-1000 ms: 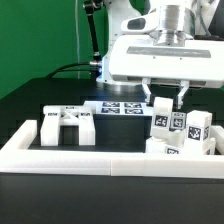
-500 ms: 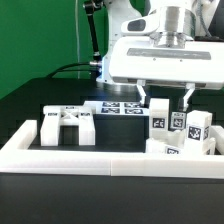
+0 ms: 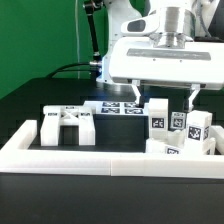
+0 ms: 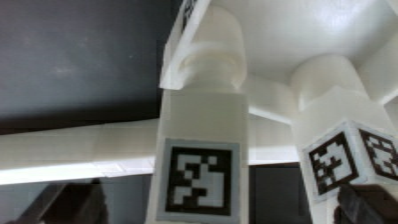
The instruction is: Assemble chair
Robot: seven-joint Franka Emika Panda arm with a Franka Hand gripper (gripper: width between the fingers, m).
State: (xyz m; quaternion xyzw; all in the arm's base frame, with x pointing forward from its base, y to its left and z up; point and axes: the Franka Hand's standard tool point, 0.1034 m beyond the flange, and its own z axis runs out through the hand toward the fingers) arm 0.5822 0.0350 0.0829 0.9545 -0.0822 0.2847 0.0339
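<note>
Claw (image 3: 164,98) is wide open and grips nothing. Its two fingers hang either side of the upright post (image 3: 159,115), with a clear gap on both sides. The post sits right of centre in the exterior view, directly under the claw and between the fingers, long axis vertical, tag facing the camera. It stands in the cluster of tagged chair pieces (image 3: 190,132) at lower right, just behind the border wall (image 3: 100,158). In the wrist view the same post (image 4: 199,130) runs straight down the middle, so I judge the claw centred on it. Any next move is a straight lift off or a straight drop back on.

A bracket piece (image 3: 68,125) sits at lower left, well apart. The marker board (image 3: 115,107) lies flat on the worktop (image 3: 30,100) behind.

Change from the earlier frames: the fingers were pinched on the post top, then half spread, now fully spread. The post has shifted slightly left and straightened from a slight tilt.
</note>
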